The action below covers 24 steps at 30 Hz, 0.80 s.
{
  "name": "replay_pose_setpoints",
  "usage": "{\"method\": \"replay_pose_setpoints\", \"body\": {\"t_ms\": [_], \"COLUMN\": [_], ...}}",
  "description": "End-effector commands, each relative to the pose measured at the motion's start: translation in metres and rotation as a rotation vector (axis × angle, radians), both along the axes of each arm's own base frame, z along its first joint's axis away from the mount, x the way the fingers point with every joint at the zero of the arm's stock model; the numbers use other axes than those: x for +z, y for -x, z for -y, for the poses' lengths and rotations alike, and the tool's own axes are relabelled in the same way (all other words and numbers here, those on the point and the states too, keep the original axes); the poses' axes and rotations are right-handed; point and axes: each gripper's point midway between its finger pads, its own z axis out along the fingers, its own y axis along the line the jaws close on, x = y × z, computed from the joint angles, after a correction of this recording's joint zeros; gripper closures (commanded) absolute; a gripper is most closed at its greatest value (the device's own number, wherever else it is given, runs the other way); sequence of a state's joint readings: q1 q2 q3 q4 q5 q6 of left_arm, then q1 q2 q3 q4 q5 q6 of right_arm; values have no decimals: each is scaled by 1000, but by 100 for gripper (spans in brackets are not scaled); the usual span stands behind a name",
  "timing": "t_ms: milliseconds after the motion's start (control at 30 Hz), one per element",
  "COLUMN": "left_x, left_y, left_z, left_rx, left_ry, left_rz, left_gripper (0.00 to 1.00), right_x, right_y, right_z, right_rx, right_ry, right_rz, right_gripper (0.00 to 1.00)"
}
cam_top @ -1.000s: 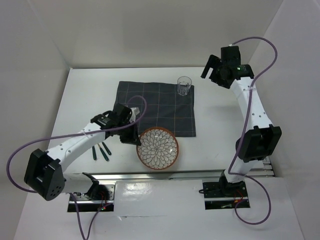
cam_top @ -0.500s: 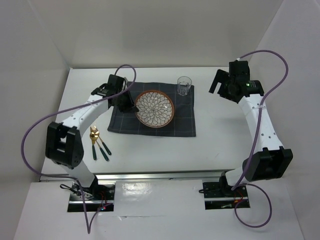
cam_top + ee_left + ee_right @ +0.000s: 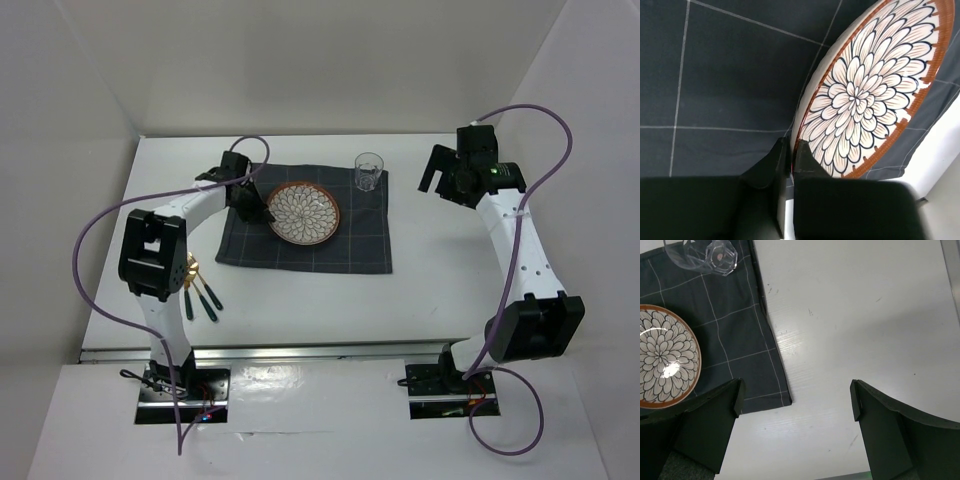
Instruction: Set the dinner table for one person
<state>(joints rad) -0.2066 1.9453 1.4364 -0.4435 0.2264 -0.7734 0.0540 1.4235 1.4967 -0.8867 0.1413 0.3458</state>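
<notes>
A round plate (image 3: 303, 212) with a black-and-white petal pattern and a brown rim is over the dark grey checked cloth (image 3: 350, 245) on the white dinner table (image 3: 440, 270). My left gripper (image 3: 256, 205) is shut on the plate's left rim. The left wrist view shows one finger on each side of the rim (image 3: 791, 150), with the plate (image 3: 875, 85) tilted above the cloth. My right gripper (image 3: 440, 172) hangs open and empty over bare table to the right of the cloth. In the right wrist view its fingers (image 3: 715, 415) stand wide apart.
A clear drinking glass (image 3: 369, 171) stands on the cloth's far right corner, also seen in the right wrist view (image 3: 702, 252). Cutlery with gold heads and dark handles (image 3: 198, 292) lies on the table left of the cloth. White walls enclose the table.
My left arm has carried the plate from the table's near edge up onto the cloth, then shifted it slightly left. The right arm swung a little to the right and stayed open.
</notes>
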Motion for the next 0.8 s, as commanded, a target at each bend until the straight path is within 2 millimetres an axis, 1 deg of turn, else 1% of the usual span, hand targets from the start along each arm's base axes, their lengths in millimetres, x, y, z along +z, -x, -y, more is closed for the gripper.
{"method": "replay_pose_setpoints", "body": {"t_ms": [0,33,67,100,133,167,200,233,267,333,367,400,433,467,500,533,567,600,633,667,700,767], "left_x": [26,22,20,19,17,19,21,29,32,50,54,61,67,82,87,84,84,93,77,71,61,50], "left_y": [-26,-22,-24,-18,-12,-12,-9,-9,-7,-3,0,8,14,23,29,48,59,71,90,106,129,151], "left_z": [18,15,11,7,7,3,0,-2,-11,-22,-33,-42,-50,-60,-79,-89,-95,-103,-114,-119,-123,-126], "left_rx": [-5,-4,11,11,10,11,8,8,19,38,71,88,109,152,220,256,274,310,357,383,399,452], "left_ry": [86,66,44,21,6,-16,-34,-47,-91,-141,-193,-230,-267,-293,-373,-406,-422,-409,-411,-412,-414,-395], "left_rz": [83,64,69,61,52,61,61,73,66,88,93,76,75,84,82,29,15,19,-46,-86,-123,-169], "left_gripper": [85,79,64,52,43,28,19,16,5,0,0,0,5,9,15,20,28,31,34,34,36,36], "right_x": [4,4,4,4,4,8,8,4,6,6,6,7,10,12,12,12,13,10,12,13,9,7], "right_y": [3,3,3,3,3,5,5,6,4,4,4,2,4,2,2,2,0,1,-1,-3,-1,-1], "right_z": [4,2,2,0,0,0,-1,-3,-3,-6,-7,-8,-10,-10,-12,-12,-14,-14,-16,-20,-22,-26], "right_rx": [3,9,9,15,15,15,22,29,29,39,46,46,55,55,63,63,72,72,80,95,105,122], "right_ry": [9,3,3,-4,-4,-4,-11,-18,-19,-29,-36,-37,-45,-46,-53,-53,-62,-62,-70,-85,-94,-112], "right_rz": [10,9,9,9,9,20,20,10,19,19,19,28,37,47,47,47,56,47,59,69,56,55], "right_gripper": [1,1,1,1,1,1,1,1,1,1,1,1,1,1,1,1,1,1,1,1,1,1]}}
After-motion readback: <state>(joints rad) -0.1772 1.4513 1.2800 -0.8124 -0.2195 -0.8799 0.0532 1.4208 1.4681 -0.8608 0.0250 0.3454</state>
